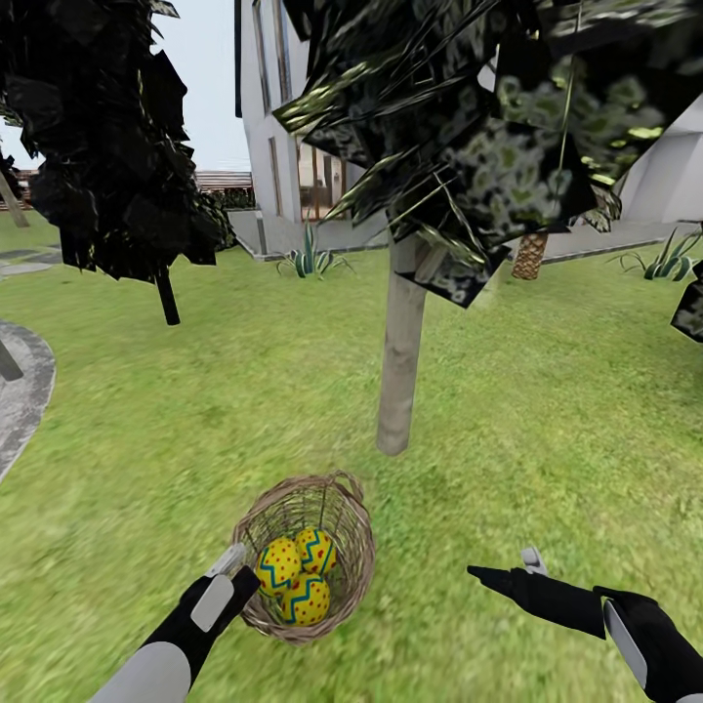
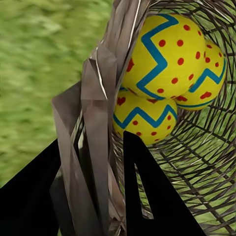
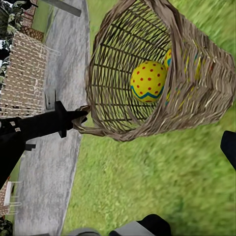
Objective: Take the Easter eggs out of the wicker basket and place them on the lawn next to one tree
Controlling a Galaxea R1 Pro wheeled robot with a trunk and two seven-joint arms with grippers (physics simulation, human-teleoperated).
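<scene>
The left tool grips the near-left rim of the wicker basket. In the left wrist view its two dark fingers straddle the woven wall (one inside, one outside), closed down on the rim. The basket hangs from the left tool above the lawn.

Just beyond the left tool, inside the basket, lie the three Easter eggs: one nearest the tool, one toward the front wall, one behind them. All three touch one another. Each is yellow with red dots and a blue zigzag band.

The right tool hangs over bare grass to the right of the basket, well apart from it, with the fingers pointing toward it. The jaws hold nothing; whether they stand wide or narrow cannot be told. The right wrist view shows the basket side-on with the left tool at its rim.

Beyond the basket, near it, rises the tree, with a pale trunk and dark angular foliage. Farther off stand a dark thin-trunked tree, a grey patio edge and a white house.
</scene>
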